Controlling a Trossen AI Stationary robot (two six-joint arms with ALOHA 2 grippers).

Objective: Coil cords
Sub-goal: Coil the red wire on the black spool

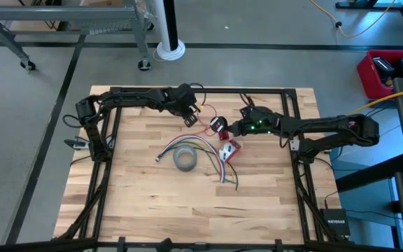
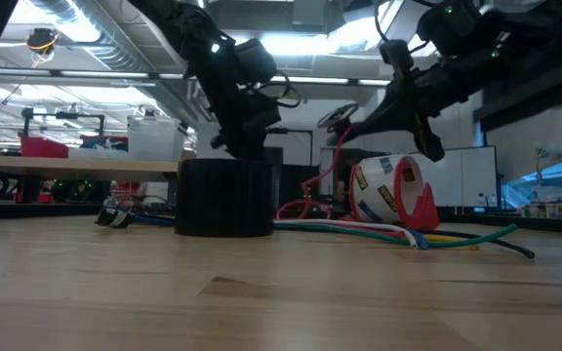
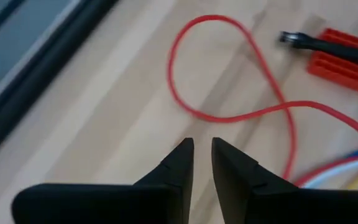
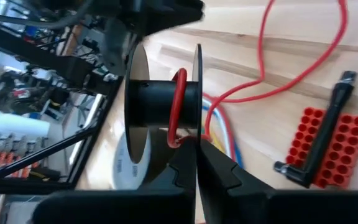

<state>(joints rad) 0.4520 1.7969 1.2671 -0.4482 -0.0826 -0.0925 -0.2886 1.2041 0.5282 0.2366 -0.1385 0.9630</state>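
Note:
A thin red wire (image 3: 229, 115) lies in a loose loop on the wooden table (image 1: 138, 203). One turn of it goes around the core of a small black spool (image 4: 160, 99). The spool is held above the table, near its far middle, by my right gripper (image 4: 197, 149), which is shut on it. My left gripper (image 3: 202, 149) hovers over the wire's loop to the left of the spool (image 1: 217, 124). It points steeply down, with a narrow gap between its fingers and nothing in that gap. My right gripper pinches the rim of one flange (image 4: 197, 127) of the spool between its two fingers. The spool is lifted clear of the table with its axis steeply tilted. The red wire trails slack from the core (image 4: 180, 106) down to the table.
A grey tape roll (image 1: 185, 159) lies near the table's middle beside a bundle of coloured cables (image 1: 212, 157). A red bit holder with a black tool (image 4: 328, 146) and a red-and-white roll (image 2: 393, 190) lie close to the spool. There is bare wood toward the near edge.

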